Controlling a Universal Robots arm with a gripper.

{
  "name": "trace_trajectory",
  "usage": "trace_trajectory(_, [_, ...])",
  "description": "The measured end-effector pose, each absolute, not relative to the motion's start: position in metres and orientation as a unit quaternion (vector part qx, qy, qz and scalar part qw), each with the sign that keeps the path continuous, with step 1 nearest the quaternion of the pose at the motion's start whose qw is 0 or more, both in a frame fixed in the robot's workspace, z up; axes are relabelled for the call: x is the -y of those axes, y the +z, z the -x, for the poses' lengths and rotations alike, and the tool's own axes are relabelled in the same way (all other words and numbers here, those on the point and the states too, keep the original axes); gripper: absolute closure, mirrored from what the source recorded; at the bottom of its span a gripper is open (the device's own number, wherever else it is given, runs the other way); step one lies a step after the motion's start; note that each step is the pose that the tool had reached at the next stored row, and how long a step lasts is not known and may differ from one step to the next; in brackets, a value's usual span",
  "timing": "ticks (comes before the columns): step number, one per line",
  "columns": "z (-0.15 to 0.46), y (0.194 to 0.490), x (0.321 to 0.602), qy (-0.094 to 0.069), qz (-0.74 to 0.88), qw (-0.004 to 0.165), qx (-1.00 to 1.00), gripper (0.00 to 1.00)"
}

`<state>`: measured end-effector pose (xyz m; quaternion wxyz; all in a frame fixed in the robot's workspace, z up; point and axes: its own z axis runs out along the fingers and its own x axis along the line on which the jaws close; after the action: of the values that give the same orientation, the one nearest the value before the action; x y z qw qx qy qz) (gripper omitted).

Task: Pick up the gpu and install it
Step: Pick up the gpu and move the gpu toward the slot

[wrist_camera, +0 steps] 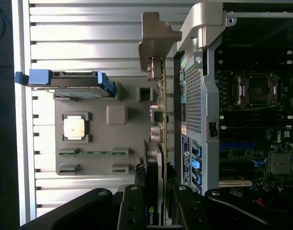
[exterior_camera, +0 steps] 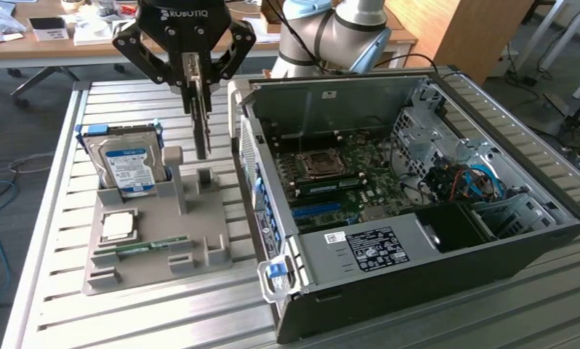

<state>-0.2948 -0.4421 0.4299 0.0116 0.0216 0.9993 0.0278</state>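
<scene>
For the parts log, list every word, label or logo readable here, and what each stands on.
"ROBOTIQ": on the gripper, on its black body above the fingers.
Blue-white label on the hard drive: print too small to read.
Sticker on the power supply: too small to read.
Small green mark on the gpu, wrist view: no letters legible.

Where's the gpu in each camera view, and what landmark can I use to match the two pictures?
Exterior view: the gpu hangs edge-on from the gripper, between the hard drive and the computer case.
Wrist view: the gpu runs edge-on out from the gripper, beside the computer case.
Shared landmark: the hard drive with blue rails.
</scene>
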Motion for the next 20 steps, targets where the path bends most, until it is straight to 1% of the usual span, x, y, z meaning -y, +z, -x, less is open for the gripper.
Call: trace_trajectory(20, [0.282,0.43,0.442,0.028,-0.022,0.012,-0.999,0.73])
